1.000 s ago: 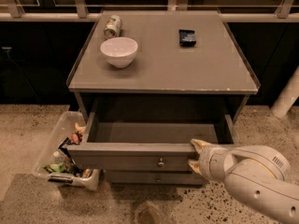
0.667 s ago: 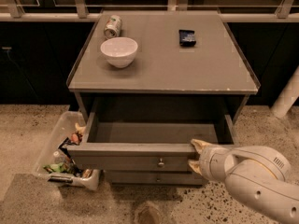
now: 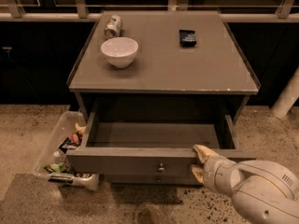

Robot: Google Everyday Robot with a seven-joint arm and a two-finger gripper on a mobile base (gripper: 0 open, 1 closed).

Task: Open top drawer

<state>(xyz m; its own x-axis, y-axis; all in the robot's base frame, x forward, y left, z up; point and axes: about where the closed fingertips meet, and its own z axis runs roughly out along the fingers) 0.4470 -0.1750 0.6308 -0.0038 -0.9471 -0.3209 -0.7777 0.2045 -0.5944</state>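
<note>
The top drawer (image 3: pixel 140 161) of the grey cabinet stands pulled far out, its grey box showing bare inside, a small round metal knob (image 3: pixel 161 167) at the centre of its front. My gripper (image 3: pixel 200 161) is at the drawer front's right end, one pale finger over the top edge and the other lower against the front face, so it grips the front panel. The white arm runs off to the lower right.
On the cabinet top (image 3: pixel 187 64) sit a white bowl (image 3: pixel 119 51), a tipped can (image 3: pixel 112 26) and a small dark packet (image 3: pixel 188 37). A clear plastic bin (image 3: pixel 65 150) of snacks stands on the floor left of the drawer. A white post (image 3: pixel 286 97) rises at the right.
</note>
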